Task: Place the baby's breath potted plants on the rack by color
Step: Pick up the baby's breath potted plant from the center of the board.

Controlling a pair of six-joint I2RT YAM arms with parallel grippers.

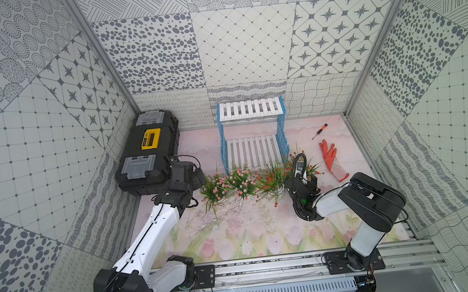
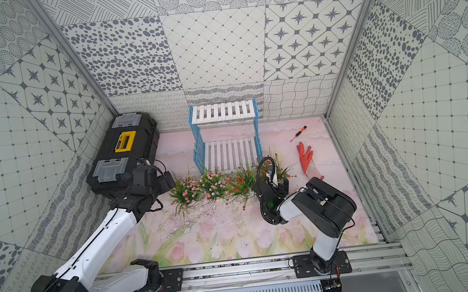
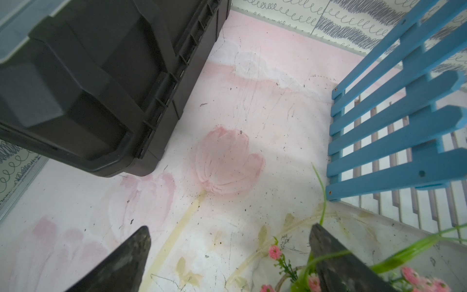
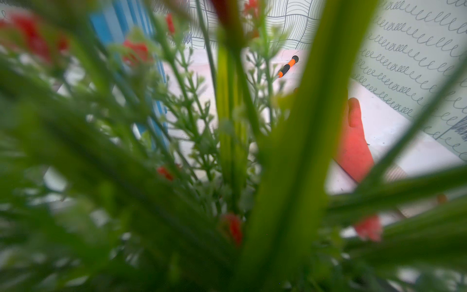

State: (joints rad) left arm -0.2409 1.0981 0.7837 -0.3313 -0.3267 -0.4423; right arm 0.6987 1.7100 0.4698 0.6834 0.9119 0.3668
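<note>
Plants (image 1: 242, 181) line the rack's (image 1: 252, 150) front edge; left gripper (image 3: 230, 231) gapes beside toolbox (image 1: 147, 152).

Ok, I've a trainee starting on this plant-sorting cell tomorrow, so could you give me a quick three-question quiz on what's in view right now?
1. True or false: none of the potted plants stands on the rack yet.
2. Which tool lies nearest the orange glove? A hammer; B screwdriver; C scissors.
3. In the left wrist view, is the left gripper open or shut?
Key: 1 true; 2 B; 3 open.
</note>
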